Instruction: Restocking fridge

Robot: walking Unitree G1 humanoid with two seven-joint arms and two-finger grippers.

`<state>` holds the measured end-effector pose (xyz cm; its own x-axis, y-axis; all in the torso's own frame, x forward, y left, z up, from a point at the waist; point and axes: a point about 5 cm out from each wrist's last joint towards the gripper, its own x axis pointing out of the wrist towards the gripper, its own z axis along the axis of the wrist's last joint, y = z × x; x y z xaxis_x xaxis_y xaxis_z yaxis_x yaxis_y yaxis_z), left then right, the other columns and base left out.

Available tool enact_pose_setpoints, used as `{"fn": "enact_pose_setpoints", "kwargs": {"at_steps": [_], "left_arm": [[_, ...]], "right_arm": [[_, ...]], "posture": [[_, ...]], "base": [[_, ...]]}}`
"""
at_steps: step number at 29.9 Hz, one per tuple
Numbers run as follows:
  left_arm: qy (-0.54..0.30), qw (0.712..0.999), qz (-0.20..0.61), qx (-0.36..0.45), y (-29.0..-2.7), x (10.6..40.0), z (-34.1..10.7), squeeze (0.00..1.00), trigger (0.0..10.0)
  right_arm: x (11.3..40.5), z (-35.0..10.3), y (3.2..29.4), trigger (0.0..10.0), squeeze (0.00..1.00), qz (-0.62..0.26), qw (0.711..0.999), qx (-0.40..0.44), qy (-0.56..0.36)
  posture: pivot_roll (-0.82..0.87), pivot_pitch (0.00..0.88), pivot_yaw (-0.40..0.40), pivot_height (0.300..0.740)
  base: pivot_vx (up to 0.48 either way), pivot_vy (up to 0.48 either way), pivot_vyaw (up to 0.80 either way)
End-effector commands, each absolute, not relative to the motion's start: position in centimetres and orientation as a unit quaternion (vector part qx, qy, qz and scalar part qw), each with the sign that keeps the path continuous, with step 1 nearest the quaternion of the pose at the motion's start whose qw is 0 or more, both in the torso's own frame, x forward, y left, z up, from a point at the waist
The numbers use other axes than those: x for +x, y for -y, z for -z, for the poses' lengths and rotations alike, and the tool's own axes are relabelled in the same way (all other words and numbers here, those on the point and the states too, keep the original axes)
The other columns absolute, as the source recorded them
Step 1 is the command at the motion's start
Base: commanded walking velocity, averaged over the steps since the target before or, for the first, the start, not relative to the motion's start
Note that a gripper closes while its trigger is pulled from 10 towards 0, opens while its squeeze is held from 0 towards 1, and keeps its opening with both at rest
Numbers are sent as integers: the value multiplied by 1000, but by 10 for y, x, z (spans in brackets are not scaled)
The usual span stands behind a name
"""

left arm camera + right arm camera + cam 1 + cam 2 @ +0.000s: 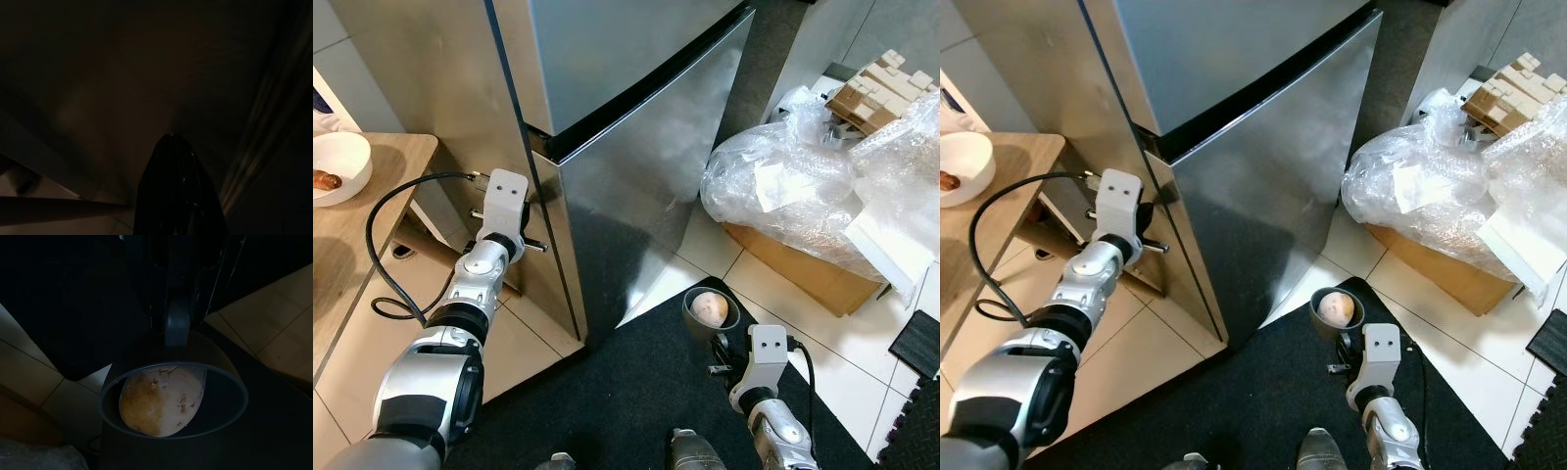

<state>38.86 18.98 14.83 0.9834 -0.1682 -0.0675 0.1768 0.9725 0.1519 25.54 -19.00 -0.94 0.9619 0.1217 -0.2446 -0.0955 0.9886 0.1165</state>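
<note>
A stainless steel fridge [636, 147] stands in front of me with both doors closed. My left gripper [527, 208] is raised to the fridge's left edge, at the dark upright seam between the doors and the fridge's side; the left wrist view is very dark. My right gripper [722, 343] hangs low over the black mat, shut on the handle of a dark grey cup [225, 406]. A pale, brown-speckled round fruit [161, 401] lies inside the cup [690, 315].
On the left is a wooden table [352, 255] with a white bowl [337, 162]. A cardboard box under crumpled plastic wrap [803, 186] sits on the tiled floor to the right of the fridge. A black mat [636, 392] covers the floor under me.
</note>
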Motion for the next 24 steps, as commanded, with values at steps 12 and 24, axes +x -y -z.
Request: {"fn": "enact_pose_setpoints", "kwargs": {"at_steps": [12, 24], "left_arm": [[-37, 972, 229, -17, -160, 386, -144, 0, 10000], [-28, 952, 302, -34, -152, 382, -145, 0, 10000]], "right_arm": [[252, 12, 191, 10000, 0, -54, 989, 52, -129], [252, 12, 192, 10000, 0, -53, 989, 51, -129]], "posture": [[-192, 184, 18, 736], [-193, 184, 19, 736]], "base": [[0, 0, 0], [0, 0, 0]]}}
